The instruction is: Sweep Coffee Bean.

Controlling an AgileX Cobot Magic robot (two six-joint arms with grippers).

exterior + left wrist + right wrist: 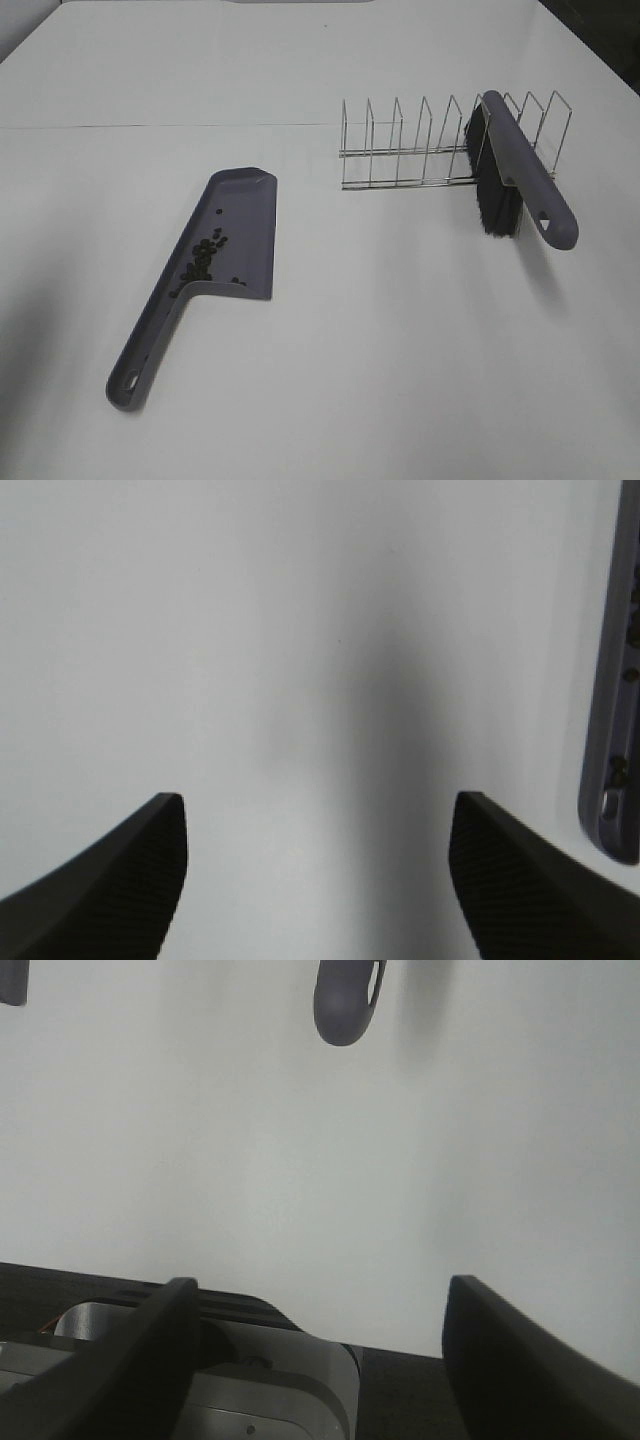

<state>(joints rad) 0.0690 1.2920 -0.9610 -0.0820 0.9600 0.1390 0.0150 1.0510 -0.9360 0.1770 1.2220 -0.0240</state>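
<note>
On the white table, the coffee bean cluster already lies inside the purple dustpan at left, gathered near its handle; no strays show on the tabletop. At right, the brush rests in the wire rack. Both the left gripper and right gripper stand spread wide, holding nothing. Judging by this, sweeping looks finished; any retreat should avoid nudging the pan.
</note>
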